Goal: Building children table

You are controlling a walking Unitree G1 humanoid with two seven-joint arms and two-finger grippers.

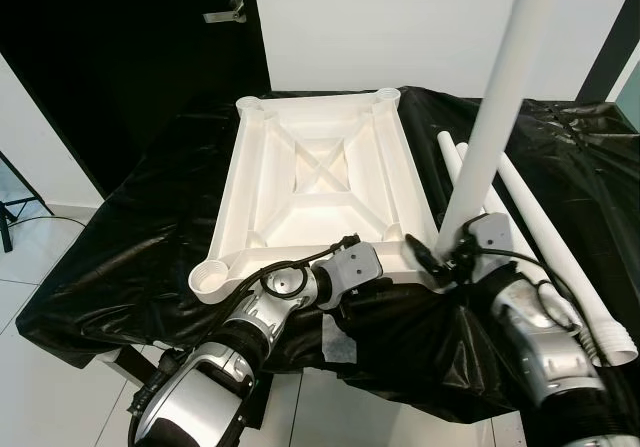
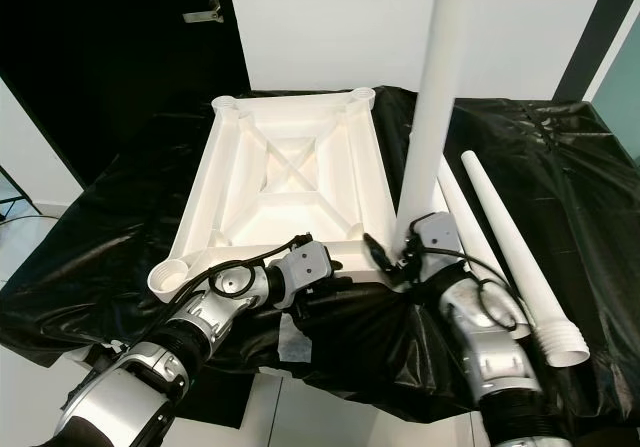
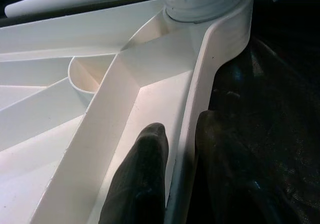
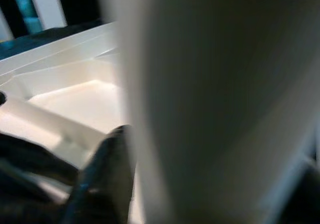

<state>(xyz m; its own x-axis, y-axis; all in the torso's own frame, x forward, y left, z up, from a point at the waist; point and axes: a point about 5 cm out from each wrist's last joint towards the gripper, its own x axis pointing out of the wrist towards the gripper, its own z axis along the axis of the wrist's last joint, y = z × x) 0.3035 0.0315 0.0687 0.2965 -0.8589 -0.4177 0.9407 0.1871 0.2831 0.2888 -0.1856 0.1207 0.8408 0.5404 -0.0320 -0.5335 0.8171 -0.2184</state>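
The white tabletop (image 1: 330, 212) lies upside down on a black-covered surface. A white leg (image 1: 495, 117) stands upright in its near right corner socket (image 3: 205, 3). My right gripper (image 1: 445, 257) is shut on the foot of this leg; one black finger (image 4: 105, 174) presses against the leg (image 4: 215, 103). My left gripper (image 1: 372, 269) is shut on the tabletop's near rim (image 3: 200, 98), just left of that corner. One of its fingers (image 3: 140, 184) lies inside the rim and the other outside it.
Three spare white legs (image 1: 560, 247) lie on the black sheet to the right of the tabletop. The near left socket (image 1: 212, 277) and the two far sockets (image 1: 250, 105) stand open. A dark door with a handle (image 1: 225, 12) is behind, and the floor shows at the left.
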